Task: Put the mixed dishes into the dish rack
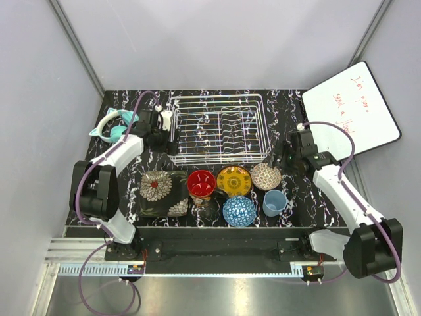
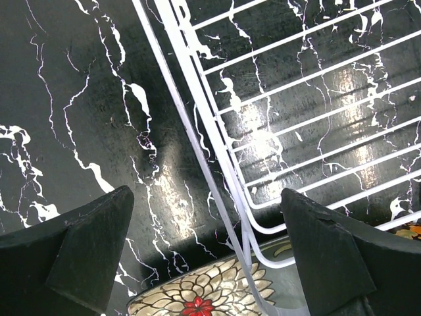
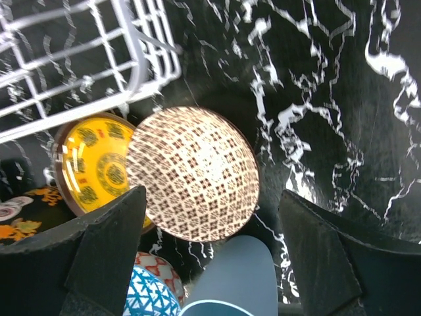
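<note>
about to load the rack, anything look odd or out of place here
Two non-dishes stand out: teal cat-ear headphones at the back left, beside the dish rack, and a whiteboard with red writing lying askew past the table's back right corner. Nothing looks spilled or broken.

I get bright, even light from overhead. Between the left jaws, glare streaks the glossy tabletop (image 2: 164,191) under the rack (image 2: 309,112) wires. Both pairs of jaws look dark and soft-edged. Between the right jaws, the mesh bowl (image 3: 194,172) washes out at its centre.
</note>
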